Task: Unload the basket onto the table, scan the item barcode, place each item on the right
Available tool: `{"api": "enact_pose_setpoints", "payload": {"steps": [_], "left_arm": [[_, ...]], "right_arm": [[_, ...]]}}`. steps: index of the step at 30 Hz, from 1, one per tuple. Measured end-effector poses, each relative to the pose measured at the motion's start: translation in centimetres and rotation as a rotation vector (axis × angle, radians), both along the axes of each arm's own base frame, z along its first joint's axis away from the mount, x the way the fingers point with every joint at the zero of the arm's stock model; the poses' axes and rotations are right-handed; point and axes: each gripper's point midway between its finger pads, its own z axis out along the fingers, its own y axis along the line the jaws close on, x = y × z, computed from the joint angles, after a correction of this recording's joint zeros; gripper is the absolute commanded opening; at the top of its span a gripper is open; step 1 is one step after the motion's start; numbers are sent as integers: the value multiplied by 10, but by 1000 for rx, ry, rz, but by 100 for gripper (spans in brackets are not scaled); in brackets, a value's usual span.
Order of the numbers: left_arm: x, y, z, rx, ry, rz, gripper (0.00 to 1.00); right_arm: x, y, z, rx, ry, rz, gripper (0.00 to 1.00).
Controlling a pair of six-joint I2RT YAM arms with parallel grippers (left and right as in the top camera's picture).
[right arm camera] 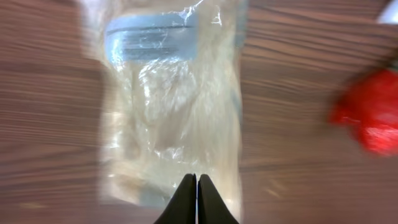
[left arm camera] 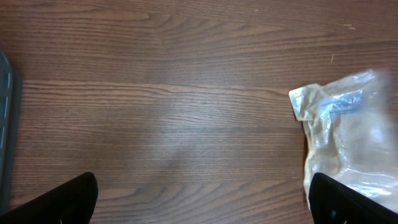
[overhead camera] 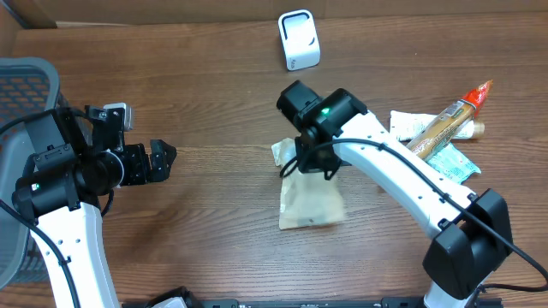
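A clear plastic bag [overhead camera: 312, 204] with pale contents and a blue-grey label lies flat at the table's middle. My right gripper [overhead camera: 306, 159] hangs over its far end. In the right wrist view the bag [right arm camera: 171, 106] fills the middle of the frame, and the gripper [right arm camera: 196, 178] is shut with its tips pinched together on the bag's film. The white scanner [overhead camera: 299, 39] stands at the back centre. My left gripper [overhead camera: 163, 161] is open to the left of the bag, empty. In the left wrist view the gripper [left arm camera: 202, 205] frames bare wood, with the bag [left arm camera: 348, 137] at the right edge.
A grey basket [overhead camera: 26, 85] sits at the far left, its rim [left arm camera: 5, 124] showing in the left wrist view. At the right lie a long tube with a red cap [overhead camera: 449, 120] and flat packets [overhead camera: 452, 164]. A blurred red cap [right arm camera: 370, 115] shows in the right wrist view.
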Motion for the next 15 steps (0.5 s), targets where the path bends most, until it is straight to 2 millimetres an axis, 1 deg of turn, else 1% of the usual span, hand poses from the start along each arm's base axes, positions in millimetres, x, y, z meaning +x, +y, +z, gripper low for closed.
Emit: {"api": "enact_pose_setpoints", "payload": {"steps": [3, 4, 5, 8, 9, 10, 14, 15], "left_arm": [[0, 0, 0, 0, 0, 0, 99], [0, 0, 0, 0, 0, 0, 99], [0, 0, 0, 0, 0, 0, 99], [0, 0, 0, 0, 0, 0, 99], [0, 0, 0, 0, 0, 0, 100], [0, 0, 0, 0, 0, 0, 99], [0, 0, 0, 0, 0, 0, 99], [0, 0, 0, 0, 0, 0, 99]], "right_arm": [[-3, -8, 2, -79, -20, 35, 4], [-1, -7, 2, -88, -38, 48, 4], [1, -4, 3, -87, -55, 60, 7], [9, 13, 4, -49, -112, 88, 33], [11, 20, 4, -29, -124, 104, 44], [14, 28, 5, -3, -139, 131, 52], [25, 46, 6, 54, -182, 186, 65], [27, 49, 4, 58, -186, 202, 66]]}}
